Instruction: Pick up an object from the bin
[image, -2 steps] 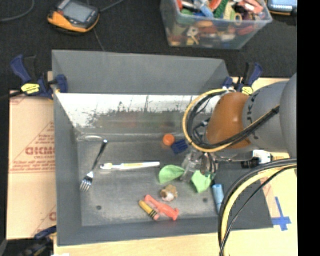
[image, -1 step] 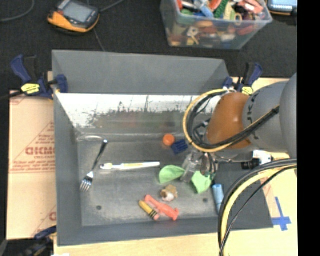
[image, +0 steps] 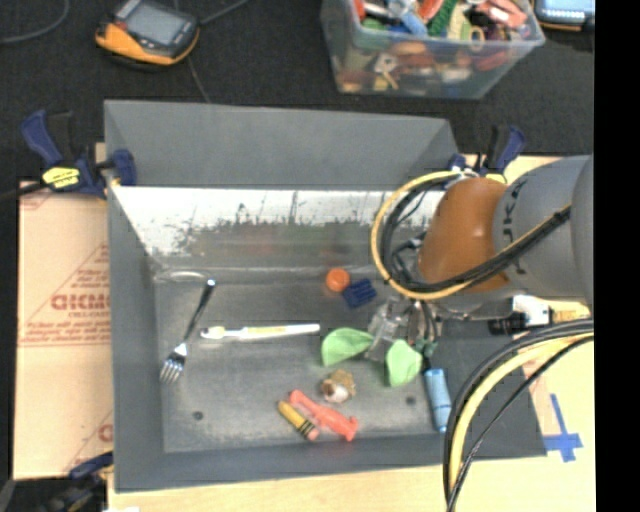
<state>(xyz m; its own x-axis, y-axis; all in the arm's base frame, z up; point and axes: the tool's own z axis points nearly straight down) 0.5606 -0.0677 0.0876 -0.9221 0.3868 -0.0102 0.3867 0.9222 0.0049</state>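
- The gripper (image: 388, 335) is seen low at the right side of the bin (image: 260, 215), over a green two-lobed soft thing (image: 345, 347).
- Its state cannot be told.
- A blue tube (image: 437, 397) is seen nearby.

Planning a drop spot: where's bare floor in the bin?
Bare: front-left bin floor between fork and pink markers; back strip from fork handle to orange ball. Crowded: right side by the gripper, green pieces, shell, blue tube.

Arm (image: 551, 222) from right, gripper (image: 393, 334) pointing down
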